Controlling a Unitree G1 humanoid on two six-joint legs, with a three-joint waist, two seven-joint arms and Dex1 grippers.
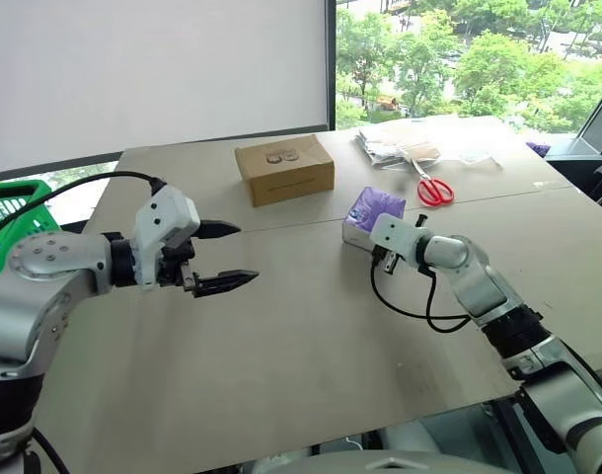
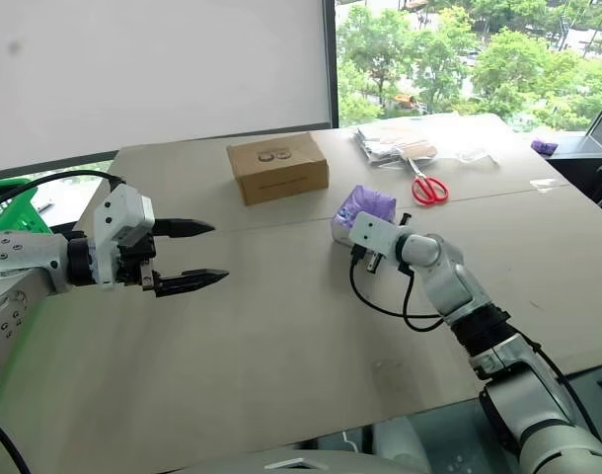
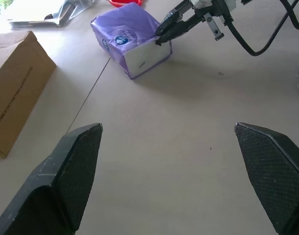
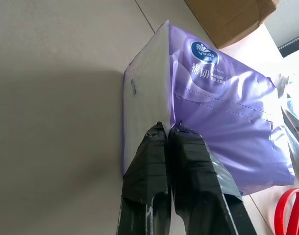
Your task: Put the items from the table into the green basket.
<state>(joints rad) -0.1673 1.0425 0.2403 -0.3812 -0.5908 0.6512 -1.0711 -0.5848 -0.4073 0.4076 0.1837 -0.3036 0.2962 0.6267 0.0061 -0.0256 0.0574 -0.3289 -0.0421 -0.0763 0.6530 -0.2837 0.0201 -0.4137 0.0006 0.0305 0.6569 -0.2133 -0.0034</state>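
Observation:
A soft purple pack (image 1: 372, 209) with a white end lies on the table (image 1: 281, 346) across its seam. My right gripper (image 4: 166, 128) is shut on the pack's near upper edge, where the white end meets the purple top; its tips (image 3: 159, 36) pinch that ridge. My left gripper (image 1: 245, 253) hovers open above the left side of the table, well apart from the pack, with nothing between its fingers (image 3: 76, 166). The green basket (image 1: 15, 202) peeks in at the far left, beyond the table's edge and partly hidden by my left arm.
A brown cardboard box (image 1: 284, 168) stands behind the seam, left of the pack. Red-handled scissors (image 1: 434, 188) and clear plastic bags (image 1: 400, 146) lie at the back right. A black cable (image 1: 410, 311) loops from my right wrist over the tabletop.

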